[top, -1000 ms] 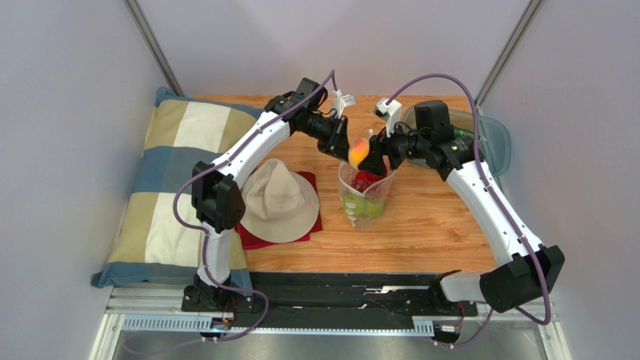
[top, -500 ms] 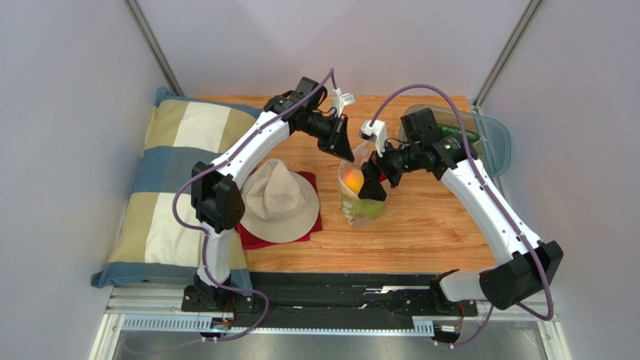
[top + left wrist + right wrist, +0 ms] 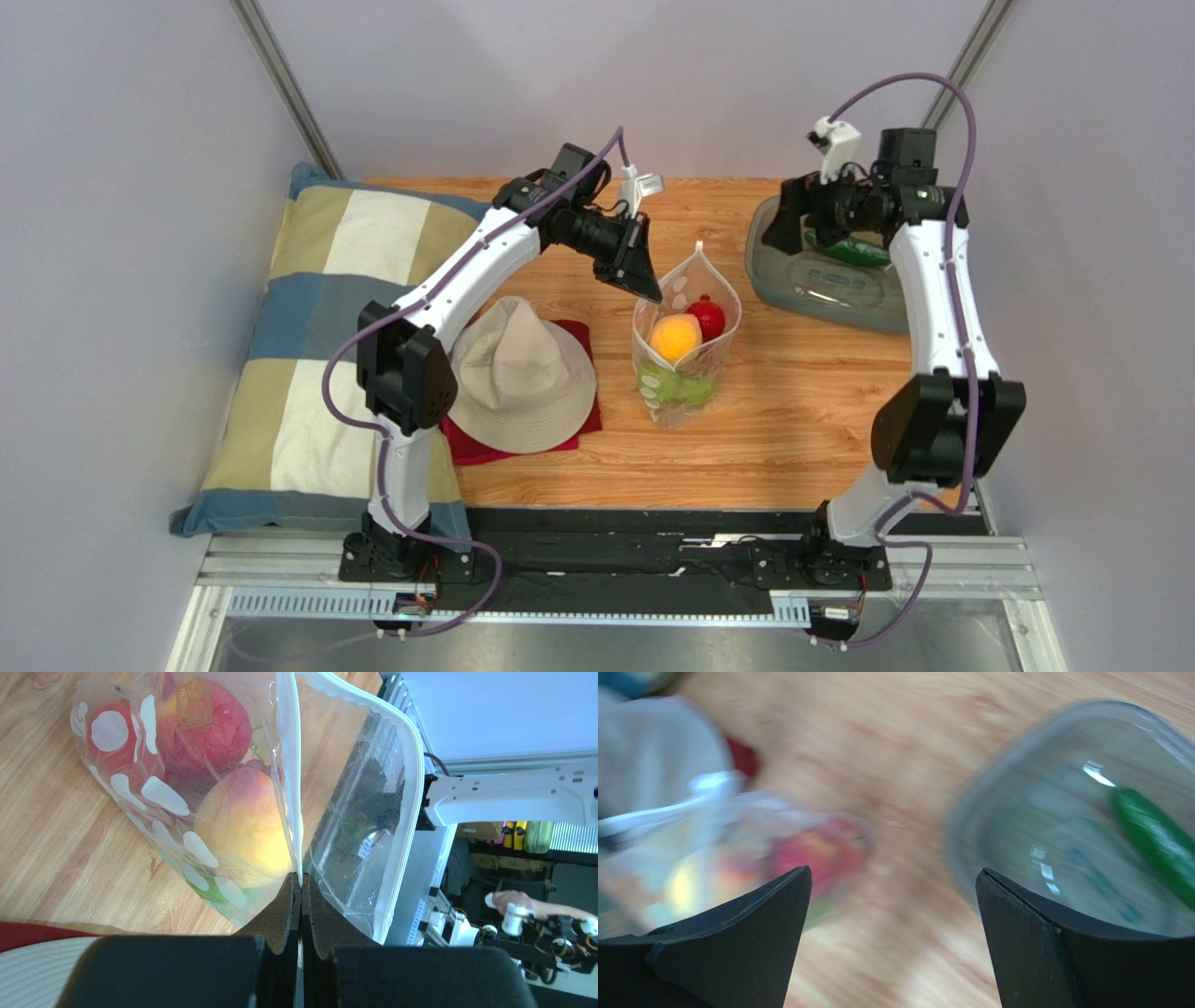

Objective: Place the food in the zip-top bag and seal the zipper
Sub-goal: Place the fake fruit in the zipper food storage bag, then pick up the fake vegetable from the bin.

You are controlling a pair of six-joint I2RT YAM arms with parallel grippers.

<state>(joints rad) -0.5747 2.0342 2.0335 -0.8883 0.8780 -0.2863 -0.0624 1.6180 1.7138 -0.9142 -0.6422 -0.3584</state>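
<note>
The polka-dot zip-top bag [image 3: 685,367] stands open on the table, with an orange ball [image 3: 675,338], a red ball [image 3: 710,318] and green fruit [image 3: 676,388] inside. My left gripper [image 3: 643,273] is shut on the bag's mouth edge and holds it up. The left wrist view shows its pads [image 3: 300,885] pinching the zipper strip [image 3: 288,777], with the orange ball [image 3: 246,826] and red ball [image 3: 207,728] behind the plastic. My right gripper [image 3: 790,231] is open and empty above the grey tray [image 3: 786,287]; the right wrist view [image 3: 892,878] is blurred. A dark green long piece [image 3: 1158,840] lies in the tray [image 3: 1046,805].
A beige hat [image 3: 519,371] lies on a red cloth [image 3: 578,420] left of the bag. A checked pillow [image 3: 323,322] covers the table's left side. Grey walls close in on both sides and the back.
The right gripper let the orange ball go into the bag, opened, and swung back and right to over the tray. The left gripper has stayed on the bag's edge.
</note>
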